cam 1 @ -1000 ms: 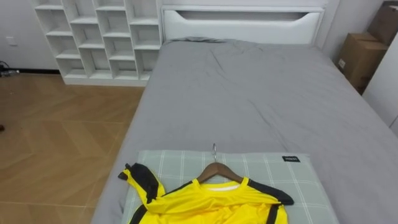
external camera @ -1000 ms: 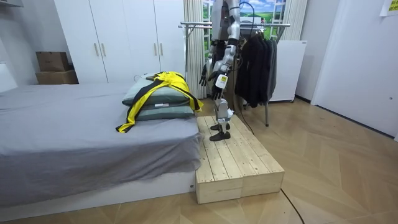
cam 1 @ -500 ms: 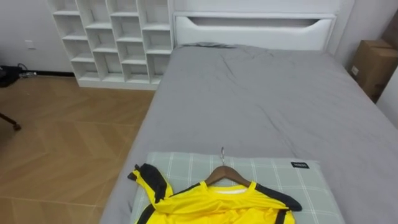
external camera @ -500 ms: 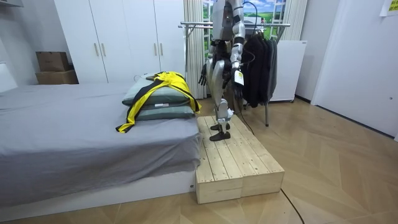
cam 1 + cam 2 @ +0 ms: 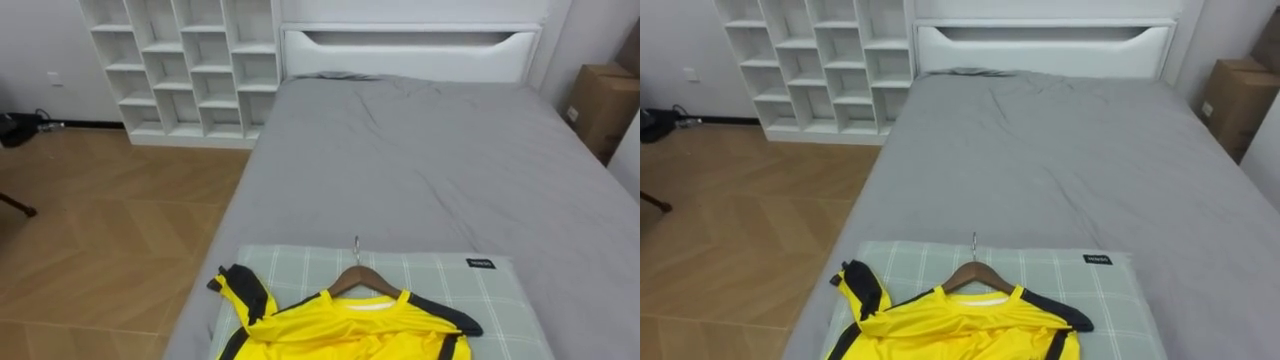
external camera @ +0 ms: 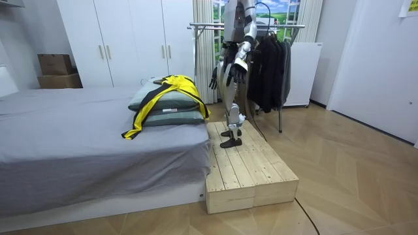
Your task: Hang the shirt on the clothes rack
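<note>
In the left eye view a yellow shirt (image 5: 340,325) with black trim is lying on a wooden hanger (image 5: 357,277), spread over a green checked pillow (image 5: 300,265) at the foot of the grey bed (image 5: 420,160); the hanger's metal hook is pointing up the bed toward the white headboard (image 5: 410,50); a white shelf unit (image 5: 180,60) is standing beside the bed's head on its left, and a cardboard box (image 5: 598,110) is sitting off the bed's right edge. In the room view the robot is standing upright on a wooden platform (image 6: 245,163) butting against the bed's foot, facing the bed; its left hand (image 6: 239,65) is hanging at hip height and its right hand (image 6: 213,82) is hanging lower, nearer the bed; whether either is open or closed I cannot tell; the shirt is resting on the pillow, apart from both hands; a clothes rack (image 6: 274,27) with dark garments (image 6: 271,72) is standing behind the robot, farther from the bed. In the right eye view a small dark label (image 5: 1097,260) is showing on the pillow's corner toward the bed's right.
</note>
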Controlling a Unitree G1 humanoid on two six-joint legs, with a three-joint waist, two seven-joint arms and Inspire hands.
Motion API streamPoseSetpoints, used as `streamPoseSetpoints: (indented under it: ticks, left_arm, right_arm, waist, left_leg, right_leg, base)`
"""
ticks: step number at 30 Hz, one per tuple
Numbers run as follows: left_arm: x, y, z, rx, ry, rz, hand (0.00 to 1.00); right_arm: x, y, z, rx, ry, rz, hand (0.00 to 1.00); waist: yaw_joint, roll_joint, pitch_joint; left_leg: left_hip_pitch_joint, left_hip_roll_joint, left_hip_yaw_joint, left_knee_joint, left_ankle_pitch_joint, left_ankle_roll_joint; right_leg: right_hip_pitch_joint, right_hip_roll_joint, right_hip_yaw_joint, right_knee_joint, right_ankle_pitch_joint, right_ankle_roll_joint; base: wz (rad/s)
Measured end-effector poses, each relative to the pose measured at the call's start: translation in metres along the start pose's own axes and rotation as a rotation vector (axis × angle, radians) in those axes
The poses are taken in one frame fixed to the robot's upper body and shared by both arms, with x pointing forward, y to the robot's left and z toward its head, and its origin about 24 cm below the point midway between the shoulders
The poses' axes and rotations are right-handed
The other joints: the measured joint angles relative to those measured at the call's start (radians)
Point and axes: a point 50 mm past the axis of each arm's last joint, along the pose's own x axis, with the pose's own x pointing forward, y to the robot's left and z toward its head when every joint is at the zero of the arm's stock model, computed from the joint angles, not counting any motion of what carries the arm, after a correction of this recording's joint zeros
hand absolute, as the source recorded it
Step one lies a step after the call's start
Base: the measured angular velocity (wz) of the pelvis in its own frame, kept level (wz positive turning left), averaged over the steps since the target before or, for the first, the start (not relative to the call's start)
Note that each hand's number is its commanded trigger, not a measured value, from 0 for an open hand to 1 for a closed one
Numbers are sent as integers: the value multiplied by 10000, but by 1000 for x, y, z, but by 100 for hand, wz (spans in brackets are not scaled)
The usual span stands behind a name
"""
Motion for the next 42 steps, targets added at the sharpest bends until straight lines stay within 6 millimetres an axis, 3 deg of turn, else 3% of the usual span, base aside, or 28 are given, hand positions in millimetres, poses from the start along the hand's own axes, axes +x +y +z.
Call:
streamPoseSetpoints:
  ticks: [8, 13, 15, 25, 36, 42]
  left_arm:
    - [3, 0, 38, 910, -2451, 336, 0]
    - [2, 11, 86, 1427, -5166, 1023, 0]
    - [1, 11, 94, 1552, -5644, 1099, 0]
    - [-12, -6, 117, 2594, -7471, 661, 0]
    - [-25, -21, 122, 3358, -8477, -71, 0]
    - [-25, -25, 132, 4113, -8966, -132, 0]
  right_arm:
    - [1, 1, 3, -218, -31, 33, 0]
    - [0, 0, 3, -235, -136, 2, 0]
    - [0, 0, 3, -231, -195, 48, 0]
    - [-1, -3, 4, -383, -210, 90, 0]
    - [0, -1, 7, -516, -310, 178, 0]
    - [0, 0, 7, -433, -299, 378, 0]
  waist:
    - [-226, -80, -14]
    - [-364, -76, -20]
    - [-499, -55, -29]
    - [-671, 71, -38]
    - [-946, 130, -46]
    - [-1137, 122, -22]
  left_leg:
    - [-52, 0, -32, 16, 9, -16]
    - [-69, 8, -57, 84, 7, -20]
    - [-69, 8, -56, 67, 6, -21]
    - [-20, 49, 182, -33, 1, -22]
    - [5, 74, 298, -184, 5, -27]
    - [49, 69, 300, -254, 5, -27]
  right_leg:
    - [-28, 7, -8, -3, -22, -36]
    - [-29, 23, 52, -1, -20, -37]
    - [-32, 23, 55, 1, -19, -37]
    - [-111, 19, 292, 16, -10, -49]
    - [-228, 22, 335, -9, 1, -64]
    - [-201, 38, 660, -21, 1, -64]
  base:
    - [0]
    - [1]
    - [0]
    - [-7]
    - [-4]
    - [0]
